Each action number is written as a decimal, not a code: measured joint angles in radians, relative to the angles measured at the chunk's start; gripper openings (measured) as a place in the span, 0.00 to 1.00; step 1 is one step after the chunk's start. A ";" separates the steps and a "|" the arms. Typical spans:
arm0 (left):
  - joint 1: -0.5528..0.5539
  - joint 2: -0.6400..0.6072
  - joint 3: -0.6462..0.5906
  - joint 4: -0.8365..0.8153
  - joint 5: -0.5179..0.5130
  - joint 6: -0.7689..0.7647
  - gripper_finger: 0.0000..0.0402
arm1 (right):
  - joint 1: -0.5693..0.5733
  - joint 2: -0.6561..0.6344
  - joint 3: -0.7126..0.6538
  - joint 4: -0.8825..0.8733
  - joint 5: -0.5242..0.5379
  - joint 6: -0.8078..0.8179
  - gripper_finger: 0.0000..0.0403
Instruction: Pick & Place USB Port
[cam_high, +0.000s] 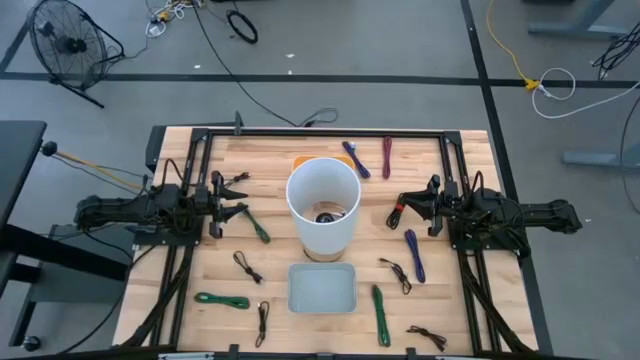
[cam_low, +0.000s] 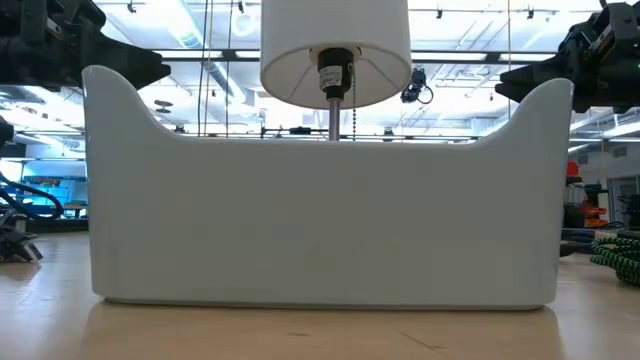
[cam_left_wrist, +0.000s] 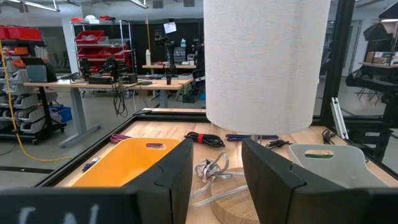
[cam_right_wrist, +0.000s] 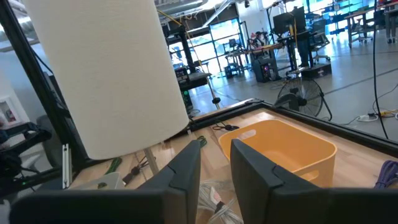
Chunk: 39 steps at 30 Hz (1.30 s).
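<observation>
We see the left end effector (cam_high: 243, 200) and right end effector (cam_high: 410, 198) hovering with fingers spread, empty, flanking the lamp (cam_high: 322, 203). USB cables (cam_high: 415, 254) lie scattered on the surface (cam_high: 270, 150) around the white bin (cam_high: 322, 288).

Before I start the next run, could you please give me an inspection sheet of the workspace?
Surface: wooden table, black frame.
Job's things: white bin near front edge; orange bin behind the lamp; no USB port identifiable.
Clutter: lamp at centre.
Grippers: left gripper and right gripper open, empty, either side of the lamp.
Cables: green, purple and black bundles scattered; green cable beside white bin.
Surroundings: floor fan, floor cables.
</observation>
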 joint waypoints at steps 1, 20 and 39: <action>0.000 0.000 0.000 0.000 0.000 0.000 0.36 | 0.000 0.000 0.000 0.000 0.000 0.000 0.23; 0.000 0.000 0.000 0.002 0.000 -0.008 0.36 | 0.000 0.000 0.000 0.000 0.000 0.000 0.23; 0.000 0.000 0.000 0.008 0.000 -0.052 0.36 | -0.001 0.000 0.000 0.033 0.001 0.000 0.23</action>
